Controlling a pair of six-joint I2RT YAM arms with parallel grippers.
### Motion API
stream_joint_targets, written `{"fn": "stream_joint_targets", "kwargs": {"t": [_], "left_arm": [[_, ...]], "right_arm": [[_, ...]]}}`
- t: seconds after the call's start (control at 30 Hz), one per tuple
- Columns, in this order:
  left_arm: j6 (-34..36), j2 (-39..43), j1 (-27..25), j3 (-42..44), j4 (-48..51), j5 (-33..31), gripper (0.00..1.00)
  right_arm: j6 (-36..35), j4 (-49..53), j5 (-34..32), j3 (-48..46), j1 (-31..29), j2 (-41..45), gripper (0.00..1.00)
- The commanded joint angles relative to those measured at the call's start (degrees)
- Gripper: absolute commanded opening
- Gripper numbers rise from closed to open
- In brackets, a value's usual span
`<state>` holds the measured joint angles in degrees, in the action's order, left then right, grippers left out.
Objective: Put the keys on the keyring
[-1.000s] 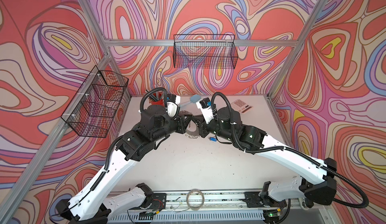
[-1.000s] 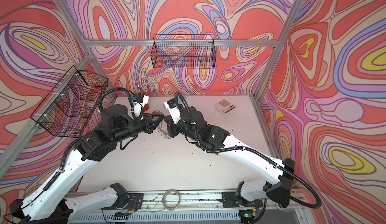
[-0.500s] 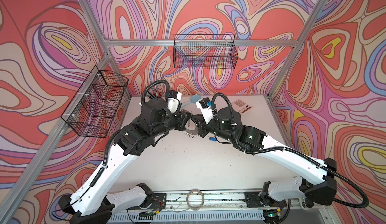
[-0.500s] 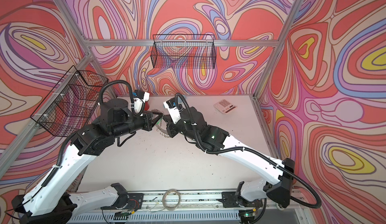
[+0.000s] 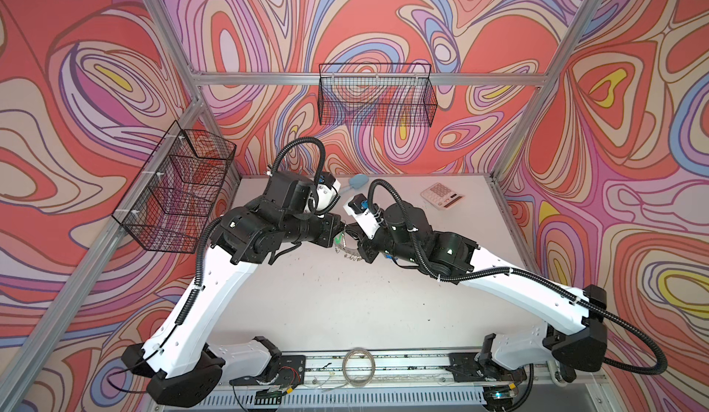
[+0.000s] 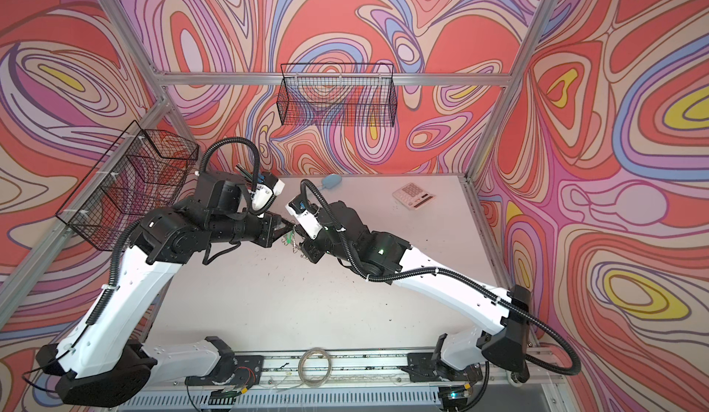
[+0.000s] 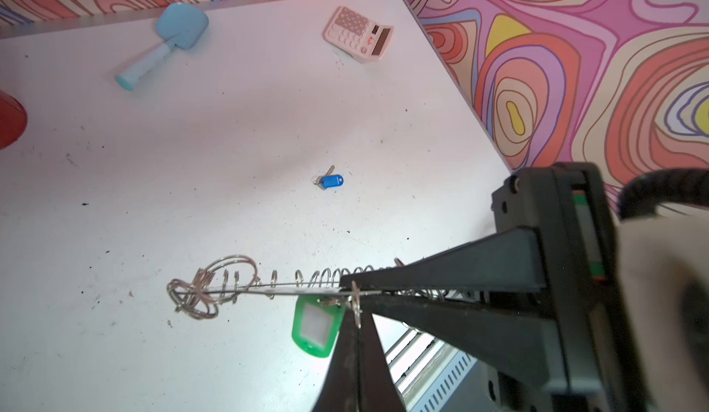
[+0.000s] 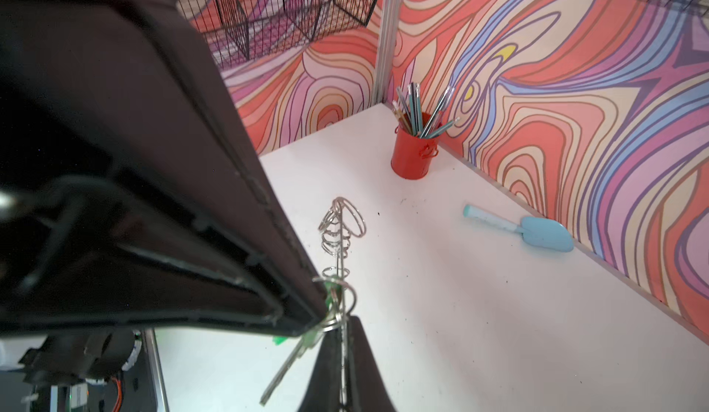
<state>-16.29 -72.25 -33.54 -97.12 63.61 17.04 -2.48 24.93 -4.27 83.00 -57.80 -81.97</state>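
Observation:
The keyring [image 7: 245, 289] is held off the table and shows edge-on, a thin disc fringed with small wire rings [image 8: 337, 237]. My right gripper [image 8: 343, 333] is shut on its rim. My left gripper [image 7: 356, 314] meets it tip to tip and is shut on the small ring of the green-tagged key. The green tag [image 7: 315, 325] hangs below the disc and the key blade [image 8: 286, 368] dangles beside it. In both top views the grippers [image 5: 341, 234] [image 6: 303, 245] meet at mid-table. The blue-tagged key [image 7: 330, 181] lies loose on the table.
A red cup of pens [image 8: 410, 156] stands in the back left corner. A light blue scoop [image 7: 180, 26] and a calculator [image 5: 441, 196] lie near the back wall. Wire baskets [image 5: 176, 187] hang on the walls. A plain hoop [image 5: 358, 366] lies on the front rail.
My left gripper's jaws have closed at the keyring, and the left gripper has sunk and shifted a little. The right arm has moved a little too.

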Motion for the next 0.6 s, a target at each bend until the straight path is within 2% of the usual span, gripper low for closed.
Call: {"fn": "stream_joint_targets", "kwargs": {"t": [0.0,0.07,0.17,0.3,0.33,0.5,0.57], "left_arm": [[2.74,1.87,1.87,3.69,10.43,8.00,0.00],[2.88,2.28,3.33,6.07,8.92,11.76,0.00],[4.05,2.29,5.97,8.43,7.11,17.57,0.00],[3.13,2.97,11.12,7.63,4.57,21.01,0.00],[2.25,3.84,12.23,7.70,2.91,21.63,0.03],[-0.41,8.49,13.09,8.26,-2.99,19.96,0.41],[-1.05,10.45,13.12,8.53,-3.68,16.91,0.45]], "right_arm": [[-4.49,2.18,-8.44,1.95,2.35,0.15,0.00],[-6.38,2.31,-6.41,1.64,2.36,0.40,0.00],[-7.09,1.50,0.93,0.68,2.38,0.58,0.00],[-1.72,-2.91,7.65,-3.28,2.76,0.59,0.00],[0.22,-4.69,9.57,-4.64,3.04,0.69,0.00],[10.01,-11.34,12.74,-8.92,3.44,1.03,0.00],[12.41,-12.15,13.69,-9.28,3.43,0.83,0.00]]}}
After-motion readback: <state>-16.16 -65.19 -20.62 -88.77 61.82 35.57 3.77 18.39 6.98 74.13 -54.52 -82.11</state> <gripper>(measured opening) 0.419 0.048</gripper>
